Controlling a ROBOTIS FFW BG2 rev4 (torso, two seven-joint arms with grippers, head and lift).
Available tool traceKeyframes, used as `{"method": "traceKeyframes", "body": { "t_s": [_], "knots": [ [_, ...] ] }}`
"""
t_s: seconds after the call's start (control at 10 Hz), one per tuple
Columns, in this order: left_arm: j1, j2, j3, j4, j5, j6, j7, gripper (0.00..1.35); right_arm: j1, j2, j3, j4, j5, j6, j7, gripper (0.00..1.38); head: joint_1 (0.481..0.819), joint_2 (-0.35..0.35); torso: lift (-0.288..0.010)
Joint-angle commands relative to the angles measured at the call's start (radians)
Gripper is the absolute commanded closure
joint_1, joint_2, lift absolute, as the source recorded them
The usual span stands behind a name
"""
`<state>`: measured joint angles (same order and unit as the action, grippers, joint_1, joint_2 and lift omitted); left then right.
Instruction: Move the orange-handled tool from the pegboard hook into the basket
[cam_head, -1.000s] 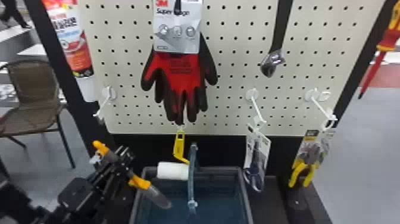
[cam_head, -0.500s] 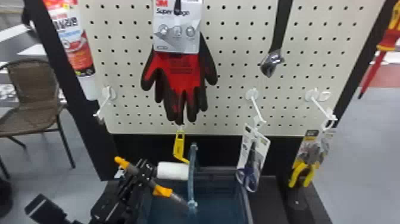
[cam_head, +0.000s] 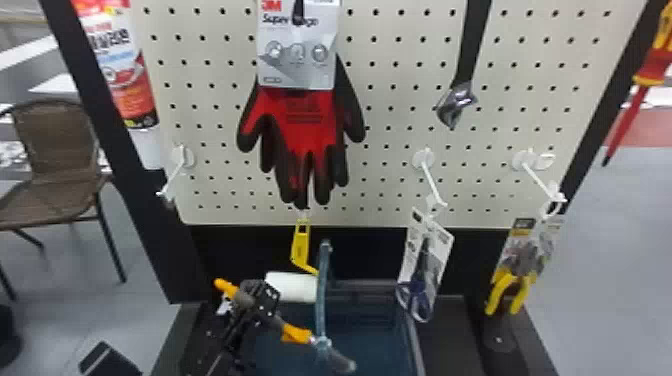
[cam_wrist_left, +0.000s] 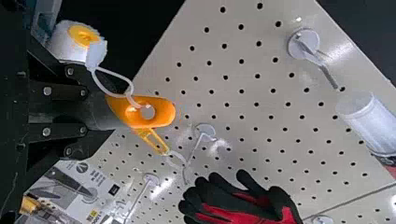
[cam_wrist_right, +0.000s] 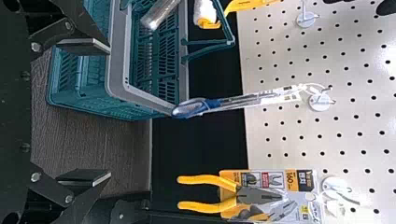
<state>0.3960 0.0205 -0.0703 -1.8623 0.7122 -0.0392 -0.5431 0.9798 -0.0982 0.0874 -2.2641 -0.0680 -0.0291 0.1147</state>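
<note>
My left gripper (cam_head: 257, 300) is closed around the dark middle of the orange-handled tool (cam_head: 297, 334), which slants down to the right with its clear end over the basket (cam_head: 414, 345), near the raised handle. In the left wrist view the left gripper (cam_wrist_left: 86, 109) has the tool's orange end (cam_wrist_left: 163, 112) poking out past its fingers, a white loop through its hole. The right wrist view has the right gripper (cam_wrist_right: 109, 111) standing open, nothing between its fingers, with the teal basket (cam_wrist_right: 114, 70) beyond and the tool's clear tip (cam_wrist_right: 159, 14) over it.
A white roller (cam_head: 290, 287) lies by the basket handle (cam_head: 324, 290). Packaged scissors (cam_head: 425, 280) hang close to the basket's right rim, yellow pliers (cam_head: 510, 290) farther right. Red-black gloves (cam_head: 305, 125) and an empty hook (cam_head: 172, 175) are on the pegboard.
My left gripper has moved right with the tool in it, bringing the tool's clear end across the basket to the handle. The scissors package has swung a little.
</note>
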Motion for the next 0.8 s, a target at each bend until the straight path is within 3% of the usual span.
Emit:
{"method": "traceKeyframes", "body": {
  "t_s": [0.0, 0.7],
  "knots": [
    [-0.007, 0.001, -0.026, 0.037, 0.018, -0.013, 0.000, 1.21, 0.000, 0.000, 0.000, 0.002, -0.003, 0.000, 0.000, 0.34, 0.549, 0.000, -0.100],
    [-0.033, 0.001, -0.091, 0.163, 0.058, -0.051, 0.003, 1.17, 0.000, -0.002, 0.000, 0.005, -0.006, 0.000, 0.003, 0.34, 0.549, 0.000, -0.100]
  ]
}}
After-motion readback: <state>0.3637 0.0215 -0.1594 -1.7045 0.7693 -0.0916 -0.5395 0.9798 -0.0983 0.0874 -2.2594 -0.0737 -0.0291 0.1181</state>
